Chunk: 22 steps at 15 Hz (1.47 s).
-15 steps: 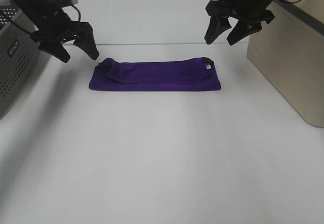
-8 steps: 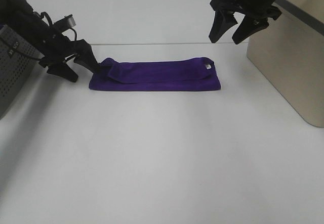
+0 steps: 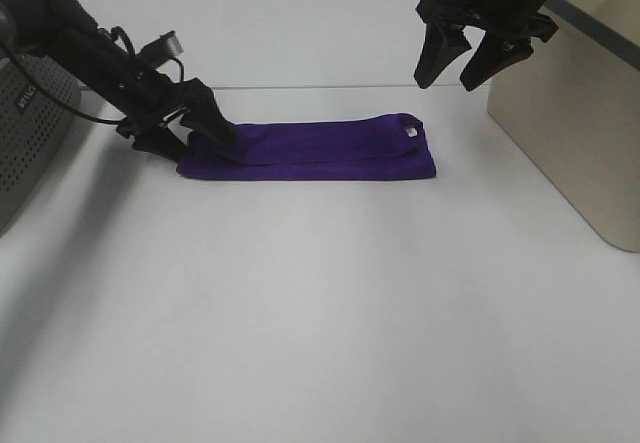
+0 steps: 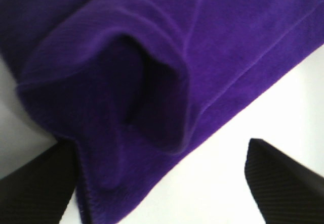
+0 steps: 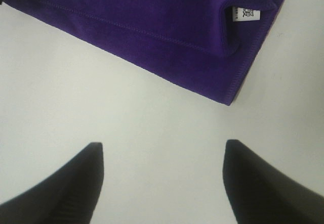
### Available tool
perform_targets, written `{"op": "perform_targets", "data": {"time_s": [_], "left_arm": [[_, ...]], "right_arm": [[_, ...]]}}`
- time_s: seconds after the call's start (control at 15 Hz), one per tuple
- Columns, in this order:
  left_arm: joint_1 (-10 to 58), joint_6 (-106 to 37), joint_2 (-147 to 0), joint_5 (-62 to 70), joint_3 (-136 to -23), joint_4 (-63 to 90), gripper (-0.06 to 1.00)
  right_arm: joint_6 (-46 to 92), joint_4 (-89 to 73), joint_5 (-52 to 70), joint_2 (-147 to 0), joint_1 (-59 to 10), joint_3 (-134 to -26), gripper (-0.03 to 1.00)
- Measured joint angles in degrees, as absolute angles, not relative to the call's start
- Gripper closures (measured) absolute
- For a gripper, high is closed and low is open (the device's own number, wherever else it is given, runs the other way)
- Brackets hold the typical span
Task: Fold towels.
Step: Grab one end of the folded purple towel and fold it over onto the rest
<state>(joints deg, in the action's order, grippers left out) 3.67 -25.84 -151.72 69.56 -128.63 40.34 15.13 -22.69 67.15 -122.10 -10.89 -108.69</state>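
We found towel point(image 3: 310, 150) on table point(image 3: 320, 313) toward 12 o'clock, already doubled into long narrow strip, white tag point(image 3: 411, 133) at its 3 o'clock end. Left gripper point(image 3: 200, 143) sat low at strip's 9 o'clock end, jaws spread either side of bunched corner, nothing pinched yet. Right gripper point(image 3: 444, 83) hung clear above, toward 1 o'clock, jaws apart, empty. We judged first fold done; rumpled 9 o'clock end needed tidying, end-to-end fold remained.
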Motion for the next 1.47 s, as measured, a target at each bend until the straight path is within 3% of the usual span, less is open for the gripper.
{"op": "perform_targets", "data": {"time_s": [0.27, 0.33, 0.47, 0.53, 0.93, 1.47], "left_arm": [[10.83, -22.63, -151.83, 65.78, -128.63, 39.42, 0.23], [12.03, -21.43, -152.12, 64.52, -128.63, 38.22, 0.37], [12.61, -20.40, -152.52, 63.20, -128.63, 35.64, 0.80], [12.61, -21.20, -152.52, 63.08, -128.63, 35.12, 0.89], [11.40, -22.98, -147.71, 68.93, -128.34, 17.88, 0.89], [12.95, -25.61, -139.46, 69.27, -128.69, 16.62, 0.89]], "right_arm": [[15.13, -22.69, 69.27, -122.10, -10.89, -108.69, 0.30], [15.13, -22.69, 69.56, -122.10, -10.89, -108.69, 0.30], [14.84, -22.69, 69.67, -122.10, -10.89, -108.69, 0.30], [12.49, -22.69, 69.67, -122.10, -10.89, -108.69, 0.30], [9.51, -23.20, 69.73, -118.66, -10.89, -108.69, 0.30], [9.17, -26.07, 69.79, -111.55, -10.89, -108.69, 0.30]]}}
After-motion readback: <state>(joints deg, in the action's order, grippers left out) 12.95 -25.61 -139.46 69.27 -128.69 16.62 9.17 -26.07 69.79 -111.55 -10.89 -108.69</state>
